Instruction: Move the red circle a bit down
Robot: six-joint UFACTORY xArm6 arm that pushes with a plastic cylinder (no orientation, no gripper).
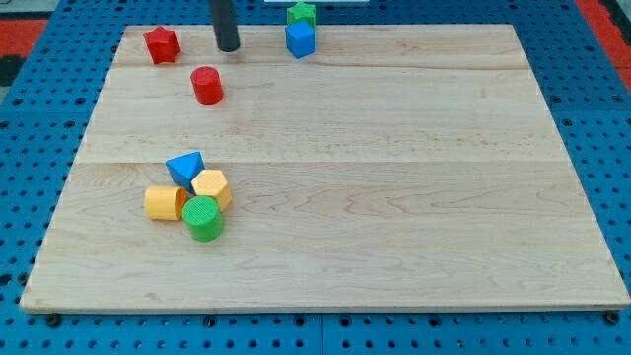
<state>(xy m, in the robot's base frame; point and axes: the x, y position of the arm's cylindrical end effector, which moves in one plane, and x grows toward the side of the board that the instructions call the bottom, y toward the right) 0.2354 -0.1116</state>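
My tip (228, 46) rests on the wooden board (394, 197) near the view's top, just above and slightly to the view's right of the red circle (207, 86), apart from it; I have no fingers, only the bare rod. A red star (162, 44) lies to the view's left of my tip, and a blue cube (301, 39) with a green block (303, 14) behind it to its right. Lower left, a blue triangle (185, 168), a yellow hexagon (211, 187), a yellow cylinder (164, 203) and a green cylinder (203, 218) huddle together.

Rod (226, 22) cut off by view's top; green block (303, 13) partly hidden.
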